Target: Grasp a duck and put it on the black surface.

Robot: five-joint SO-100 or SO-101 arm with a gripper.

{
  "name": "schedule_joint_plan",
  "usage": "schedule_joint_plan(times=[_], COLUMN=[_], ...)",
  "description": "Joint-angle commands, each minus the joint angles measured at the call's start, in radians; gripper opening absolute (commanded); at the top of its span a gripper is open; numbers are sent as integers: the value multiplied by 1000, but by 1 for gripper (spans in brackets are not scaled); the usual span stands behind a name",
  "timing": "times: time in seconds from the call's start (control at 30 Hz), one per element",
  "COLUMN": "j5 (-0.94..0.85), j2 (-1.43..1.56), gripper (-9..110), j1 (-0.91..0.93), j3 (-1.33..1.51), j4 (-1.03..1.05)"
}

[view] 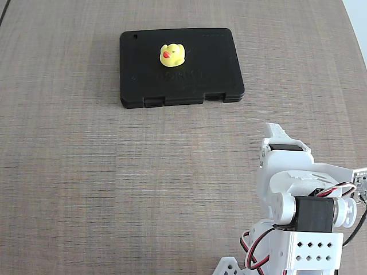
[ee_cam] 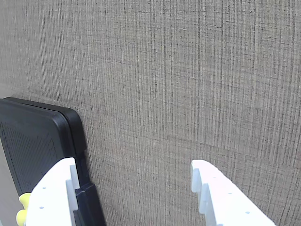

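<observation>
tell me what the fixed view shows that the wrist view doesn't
Only the fixed view shows the whole small yellow rubber duck sitting on the flat black plastic case, the case's two latch notches, and the white arm body folded at lower right. Only the wrist view shows the two white gripper fingers, spread apart with nothing between them. Both share the case and the grey-brown woven-texture table.
</observation>
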Motion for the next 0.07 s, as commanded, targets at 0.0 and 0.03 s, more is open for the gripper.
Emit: schedule_joint_plan(times=[0.0, 0.03], j5=[-2, -2], j2=[66, 66], gripper=[23, 23], j1=[9, 9], j3=[-5, -5], j4=[0, 0])
